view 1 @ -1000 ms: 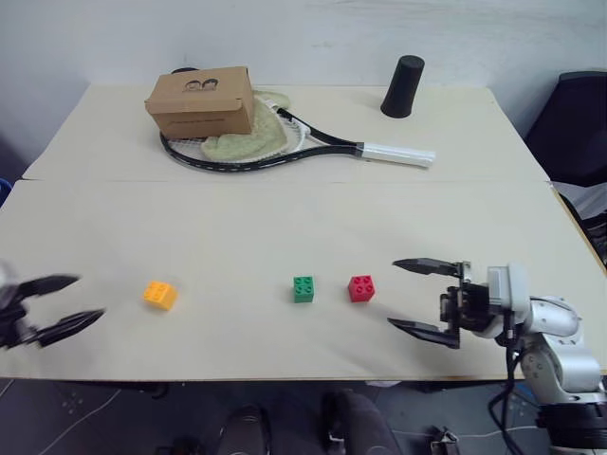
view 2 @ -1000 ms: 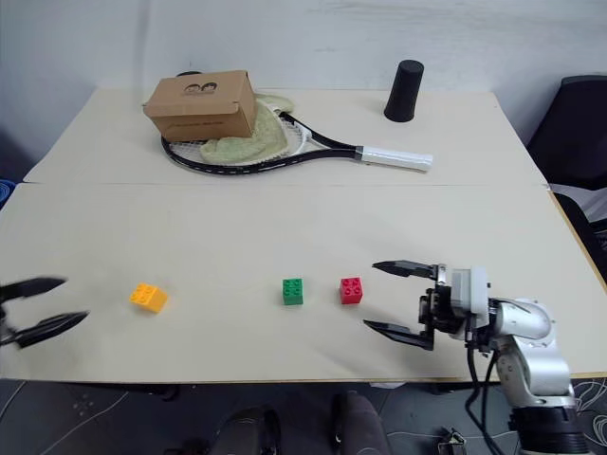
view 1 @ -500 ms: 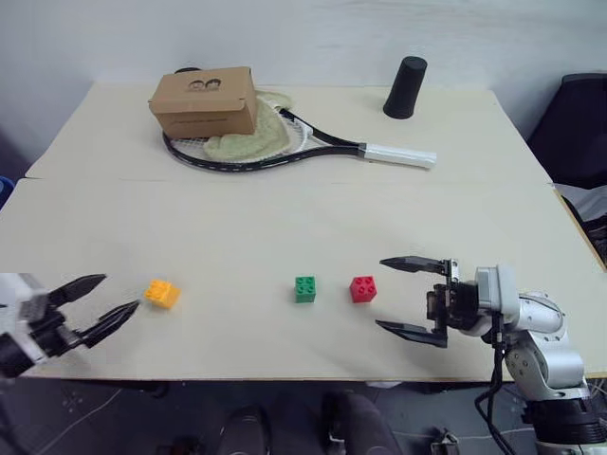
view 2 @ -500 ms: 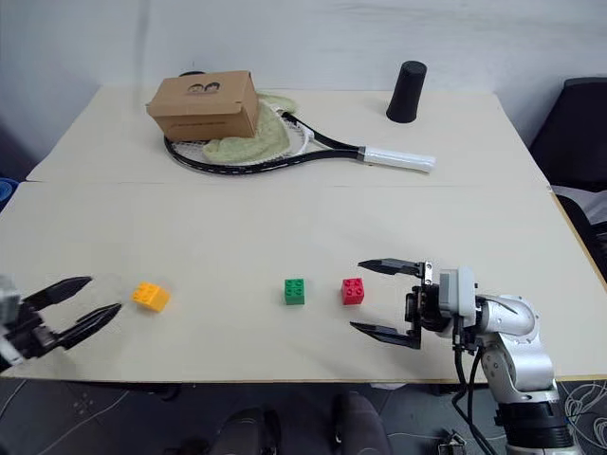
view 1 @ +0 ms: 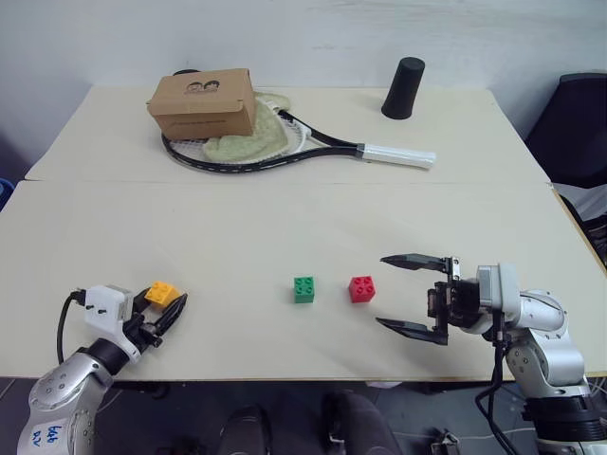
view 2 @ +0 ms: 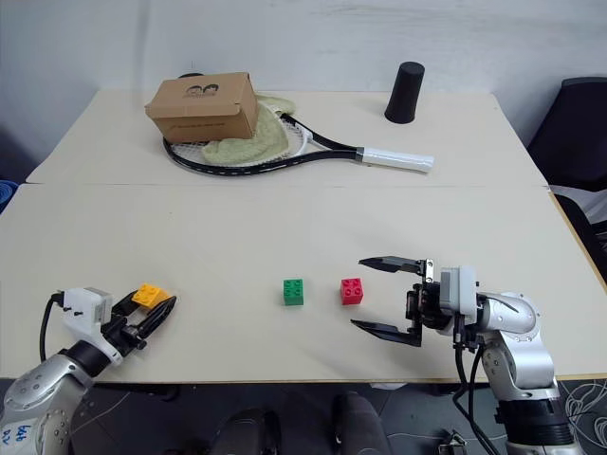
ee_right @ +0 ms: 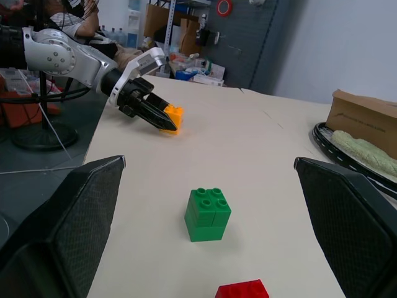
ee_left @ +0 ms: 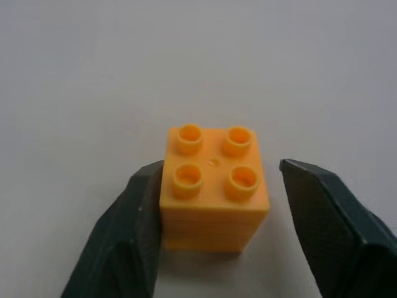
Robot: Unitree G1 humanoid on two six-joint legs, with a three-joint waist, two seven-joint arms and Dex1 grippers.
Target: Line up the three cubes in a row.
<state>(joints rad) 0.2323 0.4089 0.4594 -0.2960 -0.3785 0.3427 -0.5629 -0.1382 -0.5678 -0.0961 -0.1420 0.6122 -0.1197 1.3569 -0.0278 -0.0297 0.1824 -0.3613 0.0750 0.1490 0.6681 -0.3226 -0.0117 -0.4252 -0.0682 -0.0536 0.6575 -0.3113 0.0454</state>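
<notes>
Three small studded cubes lie near the table's front edge. The orange-yellow cube is at the left, the green cube in the middle and the red cube just right of it. My left gripper reaches level over the front edge with its fingers on either side of the orange-yellow cube. In the left wrist view one finger touches the cube's side and the other stands a small gap off. My right gripper is wide open just right of the red cube, holding nothing.
At the back left a brown cardboard box rests on a green cloth and a black racket. A black cup stands at the back right. A seam crosses the table between the back things and the cubes.
My left gripper has come in from the far left to the orange-yellow cube, and its jaws have narrowed around it. The right gripper has shifted slightly left, toward the red cube.
</notes>
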